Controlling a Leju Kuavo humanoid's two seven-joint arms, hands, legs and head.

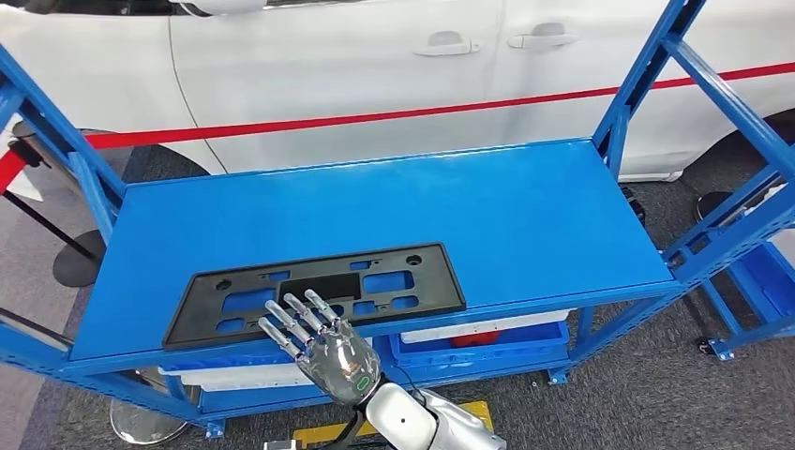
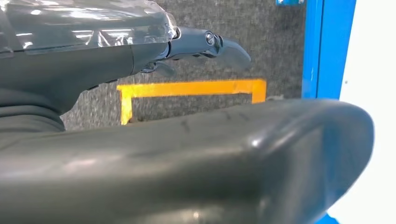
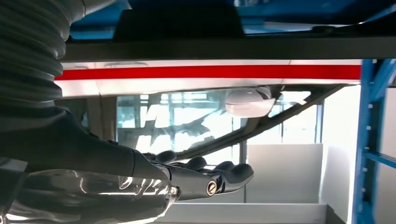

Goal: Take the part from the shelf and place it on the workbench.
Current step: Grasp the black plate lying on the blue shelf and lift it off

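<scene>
At the shelf's (image 1: 525, 202) near edge, we judge the flat black part (image 1: 314, 289) light, stiff, best gripped by its rim; right hand (image 1: 314, 339) spread, holding nothing.

Part (image 1: 314, 291): flat black plastic plate, long rectangle with several rectangular cut-outs and small round holes. Lies flat on the blue worktop (image 1: 525, 216), at its near left edge, long side running roughly along that edge, slightly skewed.
</scene>
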